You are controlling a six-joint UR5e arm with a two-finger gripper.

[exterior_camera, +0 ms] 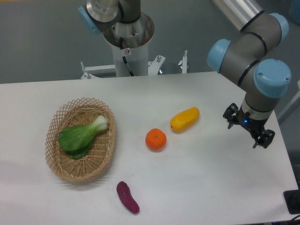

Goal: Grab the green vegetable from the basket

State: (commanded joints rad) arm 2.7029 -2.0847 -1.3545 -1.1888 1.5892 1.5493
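Nearest the camera, a small purple vegetable lay alone on the white counter, just off the front rim of an oval wicker basket. Inside that basket rested the green vegetable, a bok choy with its dark leaves toward the left and its pale stalk end pointing up and to the right, tilted against the weave. Farther back, an orange sat near the middle of the counter, with a yellow oblong fruit just beyond it to the right. At the far right edge, well apart from the basket, the arm's pincer hung well above the counter with its two fingers spread and nothing between them. Judged from this, the task stood at its opening step: the approach had not begun, and the next move called for a long sweep left across the counter, passing over the orange, then a descent onto the bok choy, probably at the firmer stalk rather than the loose leaves. The fingertips were small and dark, and they were clear of the counter. The arm's upper links ran out of the top of the shot, and the underside of the bok choy was hidden against the basket floor.
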